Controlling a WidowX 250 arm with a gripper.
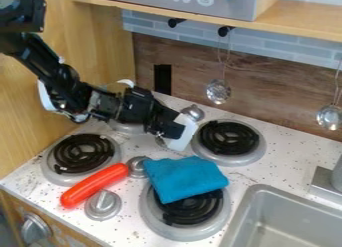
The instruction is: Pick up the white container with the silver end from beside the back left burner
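Note:
The gripper (178, 134) hangs over the middle of the stove top, left of the back right burner (230, 138), holding a white object that slants down to the left. A folded blue cloth (186, 177) lies below it in the view, partly covering the near right burner (184, 230). To the cloth's left, a red sausage-shaped toy (94, 185) rests at a slant between the left burner (81, 156) and a silver knob (103, 205). Another silver knob (137, 167) stands between the toy and the cloth. A rounded silver piece (193, 112) is just behind the gripper.
A grey sink (252, 206) is at the lower right, with a metal faucet base (323, 185) beside it. Metal ladles (218, 91) hang along the back wall. A wooden shelf (304, 18) crosses the top, and a wooden side panel (40, 106) stands at left.

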